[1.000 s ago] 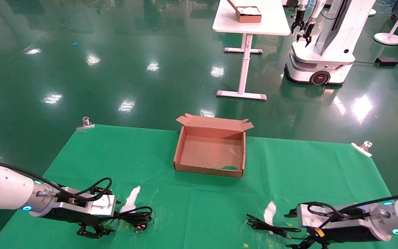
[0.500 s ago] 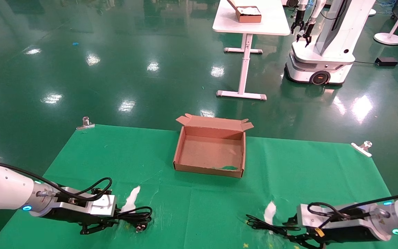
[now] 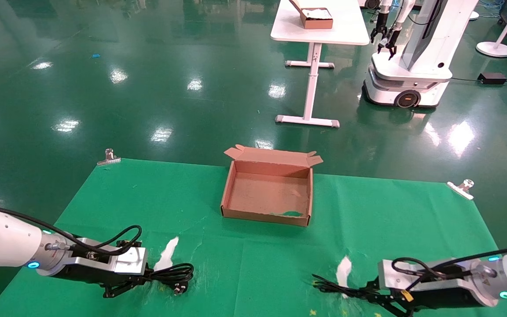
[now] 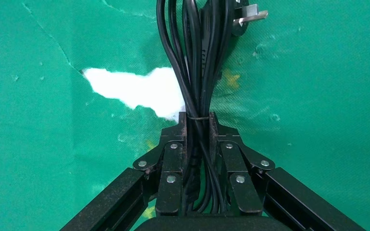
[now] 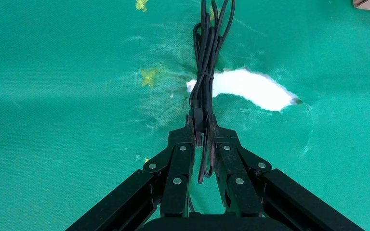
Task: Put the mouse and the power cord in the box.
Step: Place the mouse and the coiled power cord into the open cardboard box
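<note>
Both jaws are squeezed shut, the left gripper (image 4: 197, 126) on the power cord (image 4: 195, 72) and the right gripper (image 5: 202, 126) on a thin black cable (image 5: 206, 62), so lift slowly and carry both to the box (image 3: 267, 193) ahead of the jaws.

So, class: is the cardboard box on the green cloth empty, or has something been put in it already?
Empty. The box shows only its bare brown floor; the power cord lies outside it on the cloth, held in the left pincer.
</note>
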